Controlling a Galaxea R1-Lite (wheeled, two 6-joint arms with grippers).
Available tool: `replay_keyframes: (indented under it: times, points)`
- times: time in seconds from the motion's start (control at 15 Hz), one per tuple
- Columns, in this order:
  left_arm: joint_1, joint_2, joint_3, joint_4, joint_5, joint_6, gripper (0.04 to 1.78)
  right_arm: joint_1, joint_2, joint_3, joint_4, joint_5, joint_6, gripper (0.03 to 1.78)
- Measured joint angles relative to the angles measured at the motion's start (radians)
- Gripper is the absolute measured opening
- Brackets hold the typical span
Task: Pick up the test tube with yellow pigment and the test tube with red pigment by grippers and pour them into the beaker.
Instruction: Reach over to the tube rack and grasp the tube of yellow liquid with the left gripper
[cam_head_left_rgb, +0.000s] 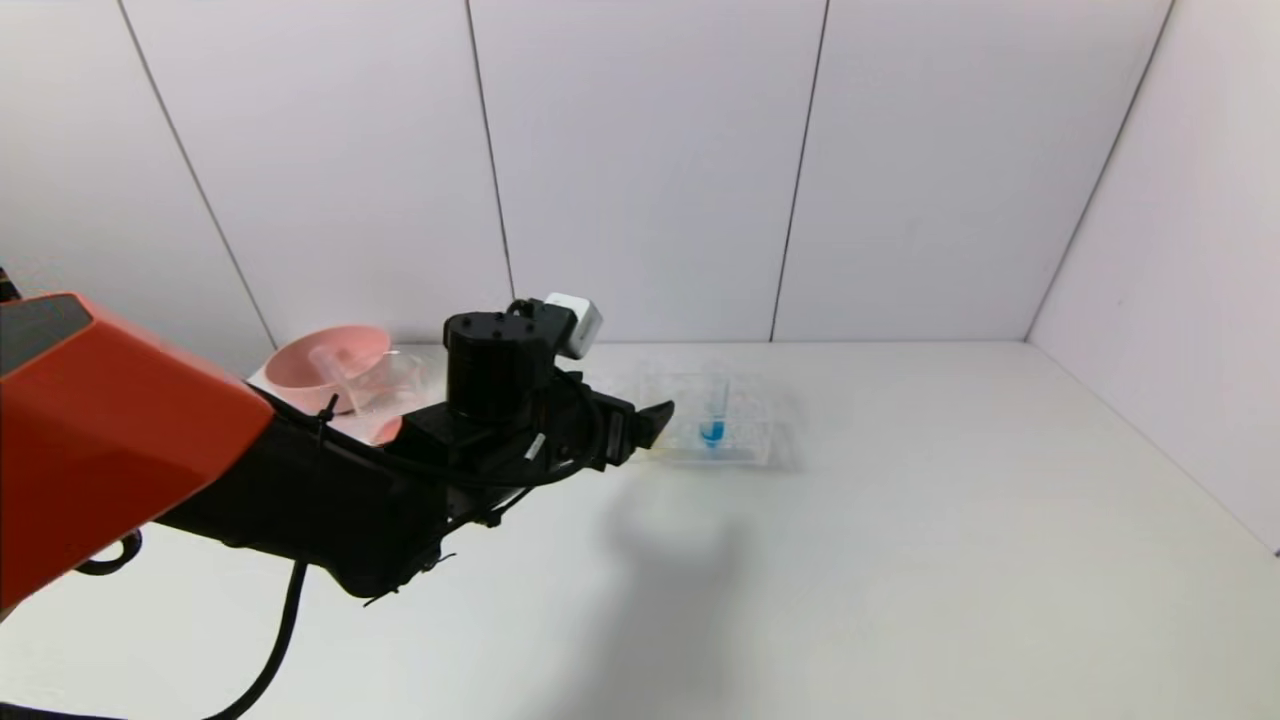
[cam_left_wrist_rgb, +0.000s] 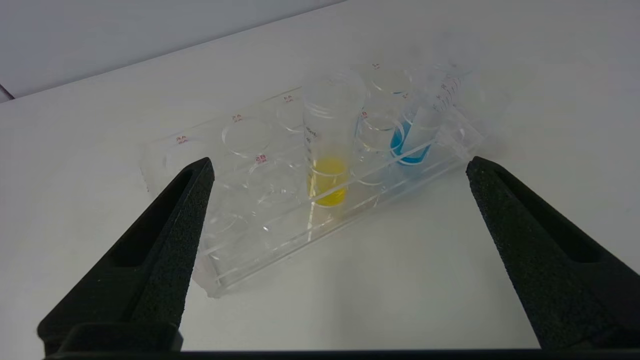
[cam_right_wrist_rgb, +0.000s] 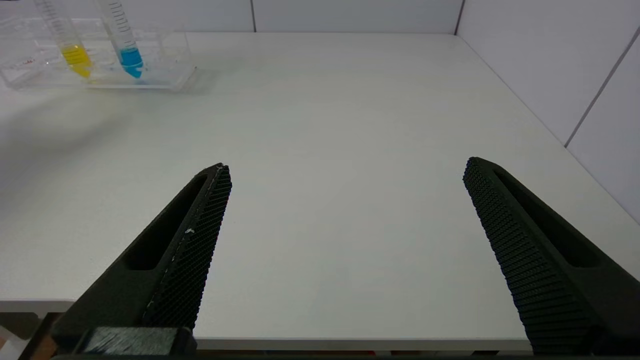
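A white table (cam_head_left_rgb: 900, 560) is filling the scene, closed in by pale panelled walls (cam_head_left_rgb: 640, 170) at the back and on the robot's right. Nearest the robot, the right gripper (cam_right_wrist_rgb: 347, 170) is hovering well above the tabletop at the table's near edge with its two black ribbed fingers (cam_right_wrist_rgb: 200, 240) spread wide and nothing between them — only bare tabletop is showing in the gap. Farther out on the robot's left, the left arm's orange and black body is reaching over the table, and the left gripper (cam_left_wrist_rgb: 340, 167) is hovering just short of the clear tube rack (cam_left_wrist_rgb: 240, 250), its fingers (cam_left_wrist_rgb: 170, 235) also standing wide apart and gripping nothing. The test tube with yellow pigment (cam_left_wrist_rgb: 327, 150) is standing in the rack, roughly centred between those fingers in the left wrist view, with yellow liquid pooling in its tip. Just beside it in the rack, a tube with blue liquid (cam_left_wrist_rgb: 417, 135) is leaning at a tilt. Behind the left arm, toward the back wall, a pink bowl (cam_head_left_rgb: 330, 365) is sitting on the table with a clear tube lying tilted in it — whether it is holding any liquid cannot be told. Clear glassware (cam_head_left_rgb: 405, 385) is showing just beside the bowl, mostly hidden by the arm, and what it is cannot be told.
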Motion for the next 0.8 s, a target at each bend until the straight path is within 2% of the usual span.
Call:
replay_keyframes:
  times: [0.6,0.8]
  points:
    - [-0.015,0.134,-0.128,-0.01,0.124,-0.012,1.76,0.0,0.0,0.0,0.0,0.0,0.0,1.7]
    - [-0.031,0.162,-0.174,-0.011,0.193,-0.023,1.76,-0.001,0.0,0.0,0.0,0.0,0.0,1.7]
